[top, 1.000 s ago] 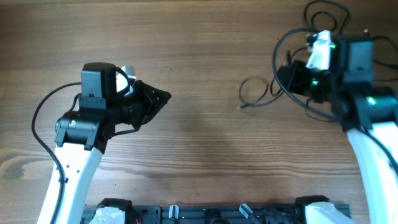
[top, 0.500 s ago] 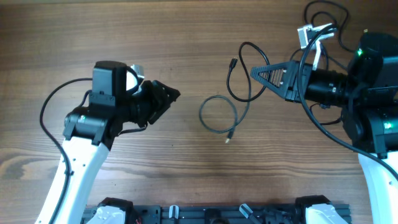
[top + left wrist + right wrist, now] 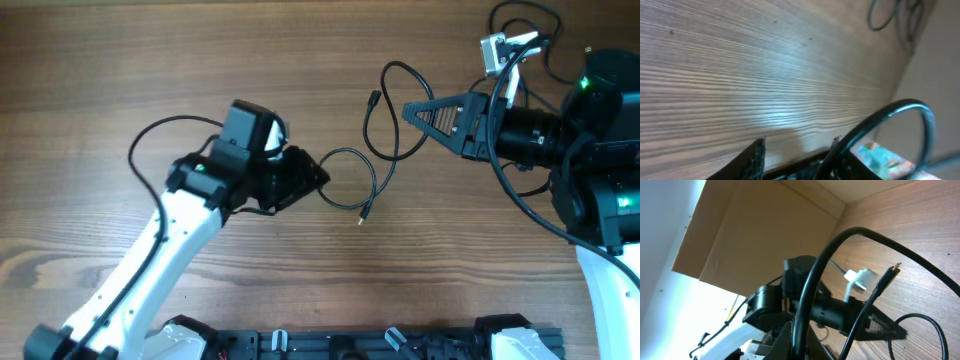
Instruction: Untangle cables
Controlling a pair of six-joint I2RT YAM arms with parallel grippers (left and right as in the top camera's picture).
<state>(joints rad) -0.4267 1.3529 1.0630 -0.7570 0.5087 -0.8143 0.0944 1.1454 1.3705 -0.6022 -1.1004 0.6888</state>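
The cables are judged to be light, limp and springy. They are thin black cords that keep a curl, slide easily over the wooden table and drag their neighbours wherever strands cross. Their small metal ends could be bent if pinched, so a hold is best taken on bare cord just behind a plug or on a free span, away from crossings. One cord hangs in a loop over the table's centre, with its plug end turned toward 6 o'clock. From the loop a strand appears to rise toward 1 o'clock, to the right pincer, whose fingers are pressed together on the cord, as the right wrist view shows. More cord is heaped at the 1 o'clock corner. The right arm is held level and pointed to 9 o'clock. The left arm is stretched from 7 o'clock toward the centre, and the left pincer is set at the loop's 9 o'clock edge. Its fingers are apart.
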